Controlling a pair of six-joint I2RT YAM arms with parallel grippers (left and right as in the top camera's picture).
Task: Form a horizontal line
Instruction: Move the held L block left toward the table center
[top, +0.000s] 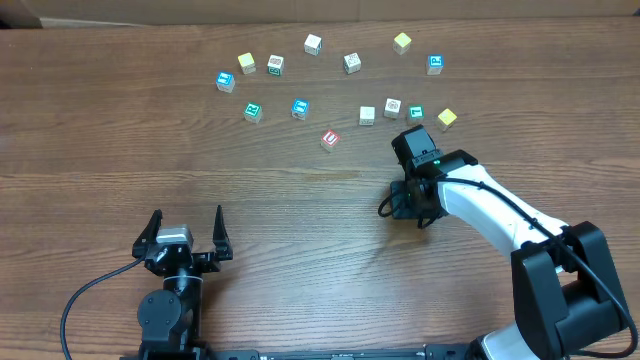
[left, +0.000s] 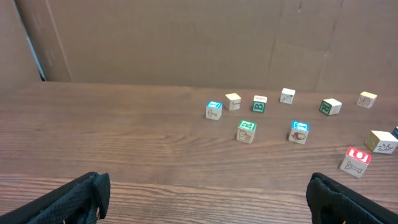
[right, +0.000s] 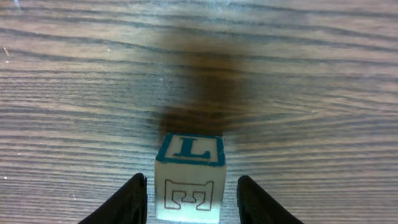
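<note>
Left fingers (top: 220, 226) spread as wide as they go, holding nothing and touching nothing, parked over bare worktop (top: 100, 150) at the near left. In the left wrist view only their dark tips (left: 81, 199) show, in the two lower corners, the rest cut off by the frame. Right fingers (right: 132, 202) set narrow, one on each side of a blue "L" cube (right: 189, 180). A thin strip of wood grain shows between each finger and the cube's side, so they flank it without clamping. The frame's lower edge cuts off the cube's base and the finger roots, so I cannot tell whether the cube sits on the worktop or hangs just above it. A dark shadow lies on the wood beyond it. From overhead the right arm (top: 470, 195) and its wrist cover this cube completely (no trace of it there). The horizontal line (top: 392, 108) lies on the far right of the worktop, beyond the right wrist. It is a short, uneven row with a whitish cube at its left, a dark-printed cube in the middle and a teal-topped cube (top: 416, 113) just beside that. A yellow cube (top: 447, 117) sits a little apart at the right end. Whether neighbours touch is too small to make out. A red-topped cube (top: 330, 139) sits alone left of the row, and other cubes are scattered farther back.
</note>
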